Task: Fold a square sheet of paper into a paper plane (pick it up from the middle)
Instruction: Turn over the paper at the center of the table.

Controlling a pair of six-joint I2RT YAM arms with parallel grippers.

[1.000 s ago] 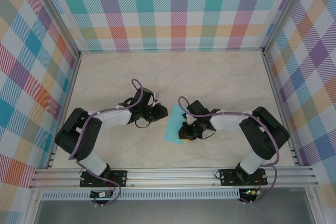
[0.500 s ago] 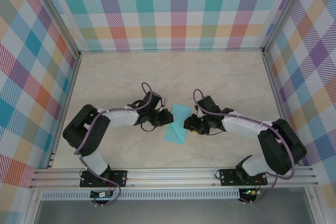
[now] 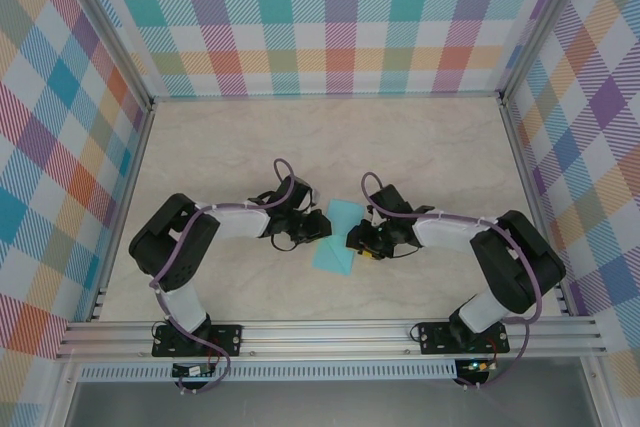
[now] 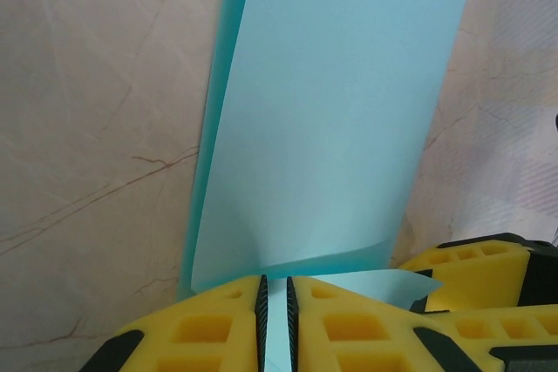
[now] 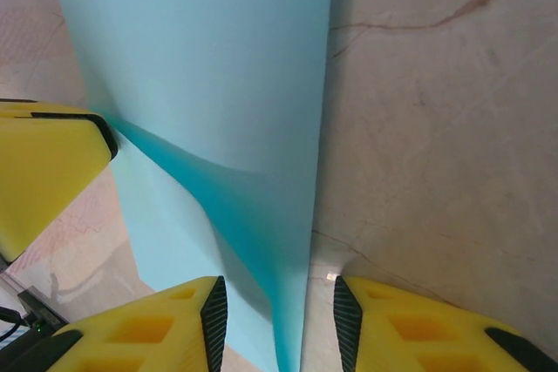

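Nearly closed in the left wrist view, the left gripper is holding its yellow fingers low over the square sheet of paper. Only a thin sliver of teal is showing in the slit between them. From there the sheet is running up the frame as a tall, plain, pale-blue panel. It is doubled over, with a darker teal strip peeking out down its left side. Its lower edge is curling into a small flap just right of the fingertips.

In the right wrist view the right gripper is standing with its fingers parted at the bottom of the frame. They are squeezing nothing. A raised fold of the sheet is passing down through the gap, and a dark diagonal shadow is crossing the paper from the left. A yellow finger of the other gripper is poking in at the left edge.

From above, the sheet is lying as a slanted teal strip just below the centre of the frame, on the pale marbled table. One gripper is sitting at each side of it, facing the other.
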